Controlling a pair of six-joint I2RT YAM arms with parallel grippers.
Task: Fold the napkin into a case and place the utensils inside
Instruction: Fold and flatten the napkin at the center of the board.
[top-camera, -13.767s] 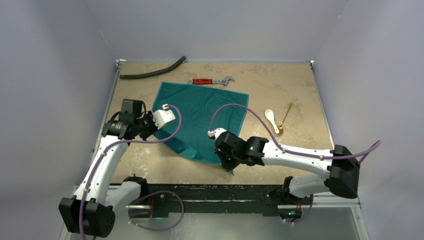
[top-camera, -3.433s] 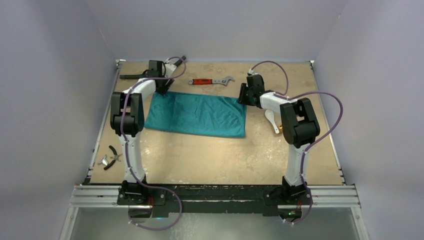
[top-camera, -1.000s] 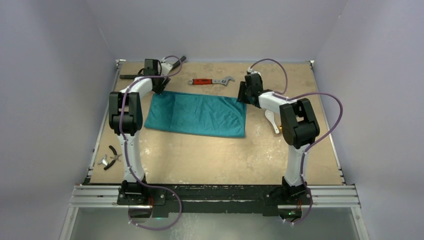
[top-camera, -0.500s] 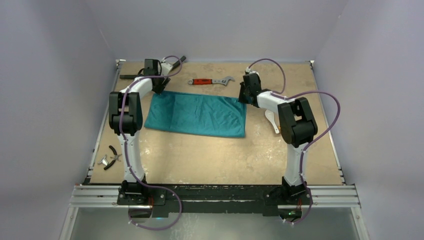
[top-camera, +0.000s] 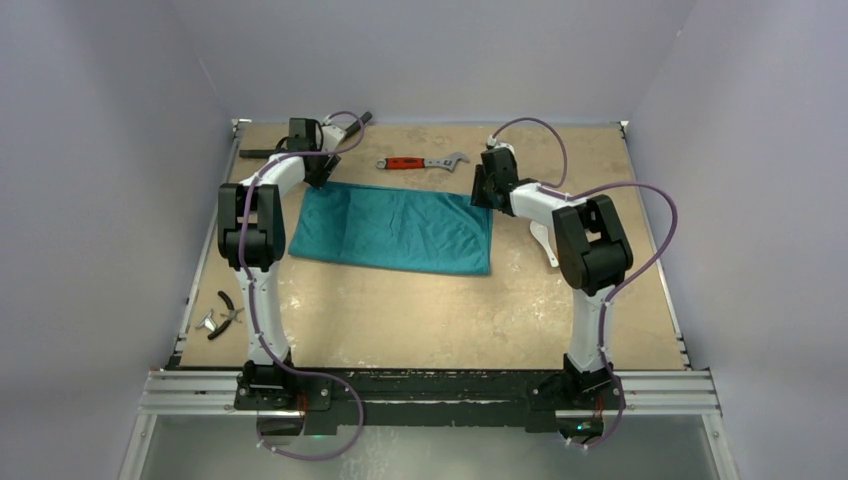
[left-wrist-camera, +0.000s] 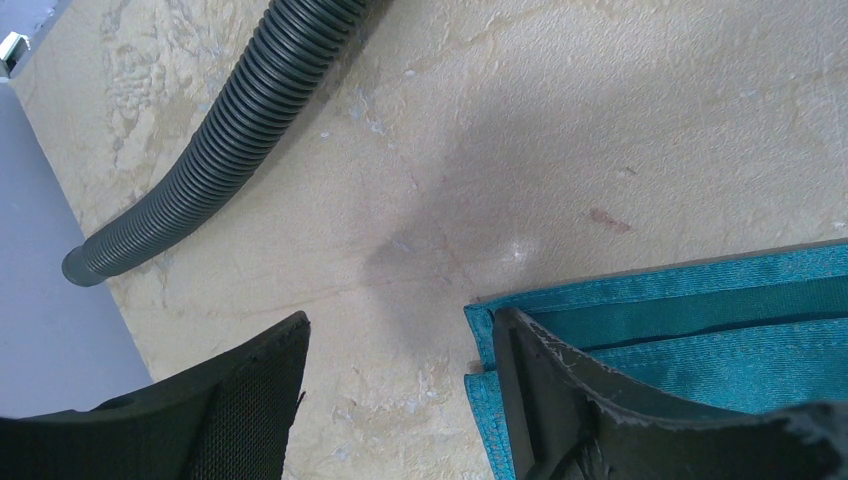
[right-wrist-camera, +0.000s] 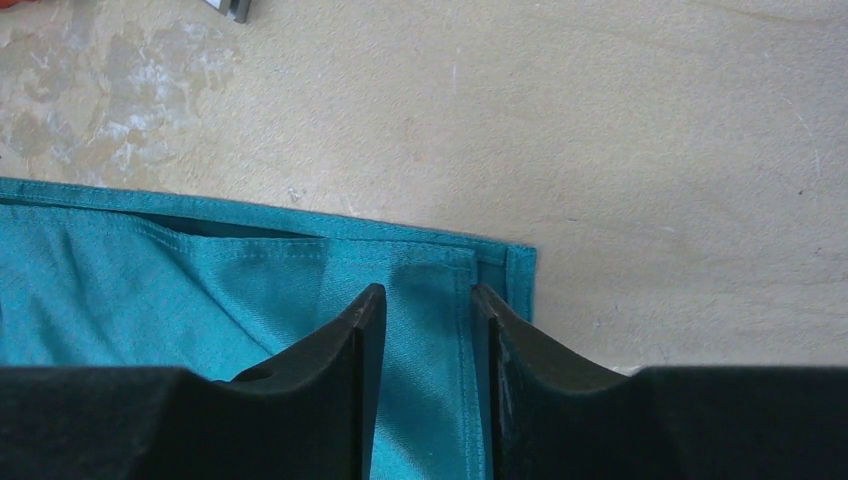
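A: Step?
B: Folding. Doubled napkin (top-camera: 392, 228) near table's (top-camera: 420, 310) middle. Left tool (left-wrist-camera: 398, 332) spread at 10 o'clock corner, right tool (right-wrist-camera: 428, 300) narrowly parted over 2 o'clock corner.
A: Next?
B: Likely pinch corners, fold again.

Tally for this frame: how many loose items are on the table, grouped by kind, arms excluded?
Cloth: 1, the napkin, folded double.
Hand tools: 2, the wrench and the pliers.
Hose: 1, the black hose.
Utensils in sight: 1, the white spoon.
Total in sight: 6, with the small silver item by the pliers.
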